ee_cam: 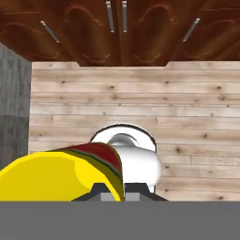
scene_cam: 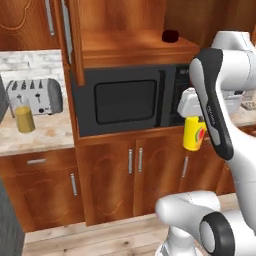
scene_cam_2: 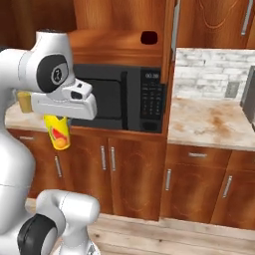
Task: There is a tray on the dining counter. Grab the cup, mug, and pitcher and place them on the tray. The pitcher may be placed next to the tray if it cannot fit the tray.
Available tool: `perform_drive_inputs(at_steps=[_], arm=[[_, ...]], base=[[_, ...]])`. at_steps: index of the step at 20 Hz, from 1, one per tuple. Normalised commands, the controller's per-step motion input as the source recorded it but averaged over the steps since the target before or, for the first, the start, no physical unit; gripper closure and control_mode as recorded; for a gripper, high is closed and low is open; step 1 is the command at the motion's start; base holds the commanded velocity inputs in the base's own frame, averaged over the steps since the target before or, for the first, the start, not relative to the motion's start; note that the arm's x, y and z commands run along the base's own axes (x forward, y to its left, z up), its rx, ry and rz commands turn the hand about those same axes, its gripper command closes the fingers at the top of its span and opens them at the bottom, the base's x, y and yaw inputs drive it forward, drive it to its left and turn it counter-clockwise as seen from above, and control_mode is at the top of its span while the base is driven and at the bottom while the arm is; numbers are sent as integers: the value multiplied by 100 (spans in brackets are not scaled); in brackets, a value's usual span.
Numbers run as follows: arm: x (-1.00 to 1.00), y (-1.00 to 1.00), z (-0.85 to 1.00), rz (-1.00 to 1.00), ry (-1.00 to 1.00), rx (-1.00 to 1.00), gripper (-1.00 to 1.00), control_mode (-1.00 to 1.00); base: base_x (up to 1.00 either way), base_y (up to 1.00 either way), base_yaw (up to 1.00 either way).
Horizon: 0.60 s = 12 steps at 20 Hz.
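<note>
The pincer (scene_cam: 194,116) is pinching the small yellow handleless cup with a red-orange mark (scene_cam: 194,134), which hangs upright below it, clear of any bench. Behind it stands the black microwave (scene_cam: 125,100); the tall clear glass pitcher of orange liquid (scene_cam: 24,118) waits far to its left, on the marble bench (scene_cam: 45,135).

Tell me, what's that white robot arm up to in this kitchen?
The robot's gripper is shut on the yellow cup and holds it in the air in front of the microwave, above the wood floor. The dark mug sits on the shelf above the microwave. The pitcher of orange liquid stands on the back counter beside a toaster. Neither of those two is being handled at this moment.
</note>
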Motion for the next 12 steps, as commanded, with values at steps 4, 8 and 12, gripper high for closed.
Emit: perform_drive_inputs(at_steps=[4,8,12], arm=[[0,0,0,0,0,0,100,100],[0,0,0,0,0,0,100,100],[0,0,0,0,0,0,100,100]], base=[[-16,0,-66],[-13,0,-93],[-17,0,-100]])
